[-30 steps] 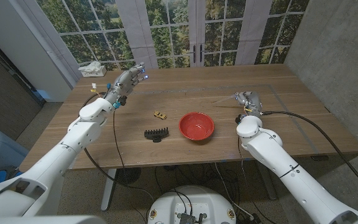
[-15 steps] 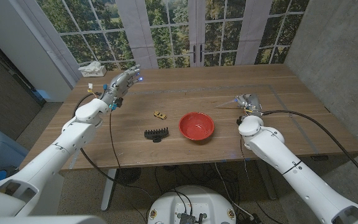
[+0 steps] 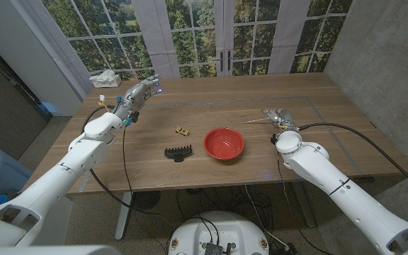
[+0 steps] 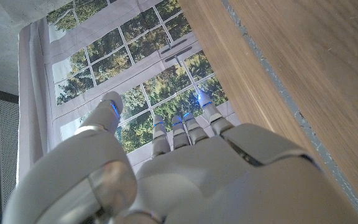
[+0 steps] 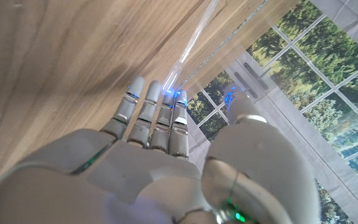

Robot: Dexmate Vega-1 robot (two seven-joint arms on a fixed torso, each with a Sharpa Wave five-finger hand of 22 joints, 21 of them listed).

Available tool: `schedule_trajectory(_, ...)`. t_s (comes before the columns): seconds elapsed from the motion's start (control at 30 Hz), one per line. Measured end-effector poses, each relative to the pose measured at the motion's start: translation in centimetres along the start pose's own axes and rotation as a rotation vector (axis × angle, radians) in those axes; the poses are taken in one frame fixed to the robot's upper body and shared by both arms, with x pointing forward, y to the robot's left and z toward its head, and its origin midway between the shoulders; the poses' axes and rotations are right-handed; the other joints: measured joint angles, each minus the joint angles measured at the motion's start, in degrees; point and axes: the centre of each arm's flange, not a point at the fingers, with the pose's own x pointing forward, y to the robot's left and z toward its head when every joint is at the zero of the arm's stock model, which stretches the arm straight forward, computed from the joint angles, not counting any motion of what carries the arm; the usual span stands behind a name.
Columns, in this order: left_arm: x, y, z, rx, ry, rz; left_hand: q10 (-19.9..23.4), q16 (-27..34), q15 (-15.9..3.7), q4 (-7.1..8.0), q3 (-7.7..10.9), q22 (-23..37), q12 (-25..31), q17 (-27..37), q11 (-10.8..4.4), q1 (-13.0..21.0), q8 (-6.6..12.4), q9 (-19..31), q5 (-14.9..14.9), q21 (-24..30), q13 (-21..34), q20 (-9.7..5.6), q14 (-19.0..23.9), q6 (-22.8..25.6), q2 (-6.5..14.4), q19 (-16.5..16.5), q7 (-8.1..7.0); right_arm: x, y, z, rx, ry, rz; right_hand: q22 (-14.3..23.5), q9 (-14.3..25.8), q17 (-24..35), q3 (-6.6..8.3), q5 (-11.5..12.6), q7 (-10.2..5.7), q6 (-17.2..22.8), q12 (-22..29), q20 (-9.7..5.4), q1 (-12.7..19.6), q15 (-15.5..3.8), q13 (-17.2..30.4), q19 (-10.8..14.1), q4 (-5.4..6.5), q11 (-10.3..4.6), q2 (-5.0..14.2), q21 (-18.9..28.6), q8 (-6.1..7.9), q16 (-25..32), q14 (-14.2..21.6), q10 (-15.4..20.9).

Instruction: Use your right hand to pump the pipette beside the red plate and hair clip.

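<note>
At table centre, red plate (image 3: 224, 144) bare inside, right hand (image 3: 280, 116) fingers (image 5: 156, 109) grasping pipette (image 3: 255, 120).

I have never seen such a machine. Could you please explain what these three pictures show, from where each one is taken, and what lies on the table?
This is a white robot with two arms at a wooden table. The wide picture looks down from a camera on its head. The other two come from cameras on its wrists, looking along the palm of each robot hand. On the table lie a red plate, a black hair clip, a small yellowish object and a clear pipette. The right robot hand is at the pipette; whether it grips it, I cannot tell. The left robot hand holds nothing, fingers stretched out.
</note>
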Motion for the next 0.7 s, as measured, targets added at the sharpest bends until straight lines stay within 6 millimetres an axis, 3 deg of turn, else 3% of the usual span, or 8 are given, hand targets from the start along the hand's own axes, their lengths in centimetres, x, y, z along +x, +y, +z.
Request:
schedule_trajectory(0.13,0.0,0.0,0.0,0.000,-0.001,-0.005,0.00,0.00,0.00,0.00,0.00,0.00,0.00,-0.27,0.00,0.00,0.00,0.00,0.00,0.00,0.00,0.00,0.00,-0.20,0.00,0.00,-0.20,0.2,0.0,-0.1,-0.001,-0.021,0.014,-0.26,-0.69,-2.56,-1.03,-0.22,0.00,-0.48,-1.80,-1.58,-1.20,0.05,-1.50,-4.28,-0.08,0.39,0.16,-3.18,0.03,-3.20,-4.75,-0.57)
schedule_trajectory(0.23,0.1,0.0,0.1,0.000,-0.004,-0.007,-0.10,0.00,0.00,0.00,0.00,0.00,0.00,-0.26,0.11,0.00,0.00,0.00,0.00,0.00,0.00,0.00,0.00,-0.20,0.00,0.00,-0.20,0.3,-0.1,-0.3,-0.002,-0.030,0.018,-0.26,-1.14,-4.36,-1.40,-0.22,0.01,-1.04,-3.13,-3.07,-1.66,-0.78,-2.48,-5.80,-0.10,0.69,0.62,-5.16,0.03,-5.18,-7.19,-1.68)
schedule_trajectory(0.33,0.1,-0.1,0.1,-0.001,-0.007,-0.013,-0.10,0.00,0.00,0.00,0.00,0.00,0.00,-0.26,0.11,0.00,0.00,0.00,0.00,0.00,0.00,0.00,0.00,-0.20,0.00,0.00,-0.20,0.5,-0.2,-1.1,-0.016,-0.017,0.016,-0.53,-1.47,-6.52,-1.78,-0.44,-0.42,-2.47,-4.64,-3.09,-1.75,-2.20,-3.65,-8.00,-0.15,0.26,0.67,-7.41,0.03,-7.39,-9.66,-2.99)
schedule_trajectory(0.37,0.2,0.1,0.1,0.000,-0.007,-0.011,-0.10,0.00,0.00,0.00,0.00,0.00,0.00,-0.26,0.10,0.00,0.00,0.00,0.00,0.00,0.00,0.00,0.00,-0.20,0.00,0.00,-0.20,0.5,0.0,0.3,0.024,-0.095,0.035,-0.53,-1.66,-7.34,-1.99,-0.44,-0.83,-2.88,-5.23,-2.86,-2.56,-2.74,-4.12,-8.42,-0.22,0.01,0.77,-8.21,-0.08,-8.13,-10.33,-3.60)
schedule_trajectory(0.4,0.2,0.1,0.2,0.000,-0.007,-0.011,-0.10,0.00,0.00,0.00,0.00,0.00,0.00,-0.26,0.11,0.00,0.00,0.00,0.00,0.00,0.00,0.00,0.00,-0.20,0.00,0.00,-0.20,0.5,0.0,0.2,0.023,-0.093,0.035,-0.53,-1.81,-8.33,-2.14,-0.44,-1.43,-3.48,-5.92,-2.65,-2.56,-2.88,-4.68,-9.01,-0.07,-0.32,0.77,-9.06,-0.39,-9.00,-11.33,-4.44)
schedule_trajectory(0.57,0.2,0.1,0.3,-0.002,-0.015,-0.018,-0.10,0.00,-0.12,0.00,0.00,0.00,0.45,-0.53,0.10,0.24,0.00,0.00,0.00,-0.09,0.01,-0.01,-0.12,-0.52,0.24,0.61,-0.25,0.8,0.0,-1.2,0.007,-0.066,0.032,-0.53,-2.28,-12.12,-2.37,-0.87,-3.17,-6.88,-8.60,-2.62,-3.05,-2.92,-6.91,-9.36,-0.31,-0.83,1.23,-12.00,-0.86,-11.99,-12.95,-8.13)
schedule_trajectory(0.6,0.2,0.3,0.2,-0.001,-0.013,-0.014,-0.10,0.00,-0.21,0.00,0.00,0.00,0.45,-0.53,0.11,0.24,0.00,0.00,0.00,-0.22,0.01,-0.01,-0.20,-0.86,0.24,0.61,-0.40,0.7,0.1,0.4,0.050,-0.159,0.048,-0.53,-2.40,-12.51,-2.68,-0.88,-3.39,-7.30,-8.83,-2.69,-4.05,-2.92,-7.18,-9.38,-0.26,-0.70,1.00,-12.28,-1.08,-12.20,-12.95,-8.48)
schedule_trajectory(0.7,0.2,0.4,0.2,-0.004,-0.016,-0.016,-0.30,0.00,-0.20,0.00,0.00,0.00,0.45,-0.53,-0.10,0.24,-0.05,0.01,0.00,-0.22,0.01,-0.01,-0.20,-1.66,0.24,0.61,-0.85,0.8,0.2,0.2,0.048,-0.176,0.048,-0.53,-2.55,-13.84,-3.18,-1.35,-4.09,-8.83,-9.25,-3.46,-4.32,-2.92,-7.99,-8.61,0.01,-0.54,0.86,-13.19,-1.08,-12.76,-12.95,-9.26)
